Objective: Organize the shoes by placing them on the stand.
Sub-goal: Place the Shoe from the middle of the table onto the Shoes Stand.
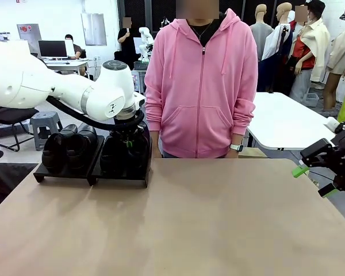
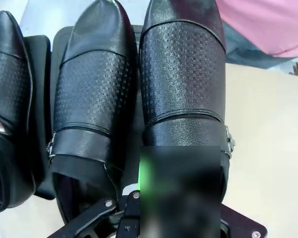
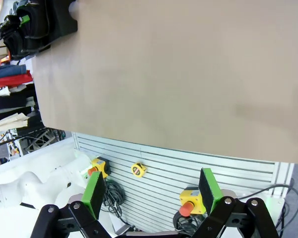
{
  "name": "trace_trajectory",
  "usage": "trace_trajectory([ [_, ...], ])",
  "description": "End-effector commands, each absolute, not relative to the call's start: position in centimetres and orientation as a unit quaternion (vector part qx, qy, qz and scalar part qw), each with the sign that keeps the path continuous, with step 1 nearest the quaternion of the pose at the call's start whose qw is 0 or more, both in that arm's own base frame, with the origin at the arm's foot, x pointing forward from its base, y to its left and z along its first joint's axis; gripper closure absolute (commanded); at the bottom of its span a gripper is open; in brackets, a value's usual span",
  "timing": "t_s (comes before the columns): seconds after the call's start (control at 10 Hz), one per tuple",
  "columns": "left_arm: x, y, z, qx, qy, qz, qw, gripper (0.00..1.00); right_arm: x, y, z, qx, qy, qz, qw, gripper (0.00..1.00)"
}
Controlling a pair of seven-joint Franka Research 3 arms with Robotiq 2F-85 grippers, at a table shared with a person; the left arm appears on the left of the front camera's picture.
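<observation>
Left gripper (image 1: 126, 140) reaches down over the right end of the stand (image 1: 92, 172), at the far left of the tabletop (image 1: 207, 218), its jaws clamped on the rightmost shoe (image 2: 181, 74). In the left wrist view one green pad (image 2: 145, 173) shows blurred against that shoe's opening, near its side buckle. Just beside it on the left lies a second shoe (image 2: 92, 94), the two nearly touching along their sides, and a third shoe (image 2: 7, 109) sits farther left at the picture's edge. From the front, the shoes (image 1: 69, 146) stand in a row on the stand, toes pointing away from the robot. Right gripper (image 1: 316, 177) hangs off the tabletop's right edge, jaws wide apart and holding nothing. A person in a pink hoodie (image 1: 201, 86) stands at the far side.
</observation>
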State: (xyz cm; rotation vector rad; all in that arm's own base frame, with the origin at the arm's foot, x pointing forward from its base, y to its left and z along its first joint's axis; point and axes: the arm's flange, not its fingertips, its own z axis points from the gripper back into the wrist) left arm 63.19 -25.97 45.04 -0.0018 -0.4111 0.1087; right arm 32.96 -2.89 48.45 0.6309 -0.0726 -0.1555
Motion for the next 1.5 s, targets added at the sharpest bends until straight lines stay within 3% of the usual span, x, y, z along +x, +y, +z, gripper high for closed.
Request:
trace_trajectory([
  [0.0, 63.6, -26.2, 45.2, -0.001, -0.193, 0.062, 0.979, 1.0, 33.2, -3.1, 48.7, 0.325, -0.04, -0.064, 0.943, 0.0],
  [0.1, 63.6, -26.2, 45.2, -0.001, -0.188, 0.062, 0.98, 0.41, 33.2, -3.1, 48.7, 0.325, -0.04, -0.064, 0.943, 0.0],
  [0.2, 63.4, -26.2, 45.3, -0.004, -0.187, 0.064, 0.98, 0.0, 33.2, -3.1, 48.7, 0.325, -0.04, -0.064, 0.943, 0.0],
  [0.4, 61.8, -26.3, 46.8, -0.007, -0.193, 0.064, 0.979, 0.0, 33.2, -3.1, 48.7, 0.325, -0.04, -0.064, 0.943, 0.0],
  [0.7, 53.1, -28.1, 52.7, -0.015, -0.185, -0.008, 0.983, 0.0, 33.2, -3.1, 48.7, 0.325, -0.04, -0.064, 0.943, 0.0],
  [1.0, 41.7, -26.2, 54.9, -0.111, -0.026, -0.04, 0.993, 0.0, 33.2, -3.1, 48.7, 0.325, -0.04, -0.064, 0.943, 0.0],
  [1.3, 37.8, -17.6, 53.9, -0.23, 0.103, -0.069, 0.965, 0.0, 33.2, -3.1, 48.7, 0.325, -0.04, -0.064, 0.943, 0.0],
  [1.4, 36.7, -13.9, 53.3, -0.279, 0.097, -0.052, 0.954, 0.0, 33.2, -3.1, 48.7, 0.325, -0.04, -0.064, 0.943, 0.0],
])
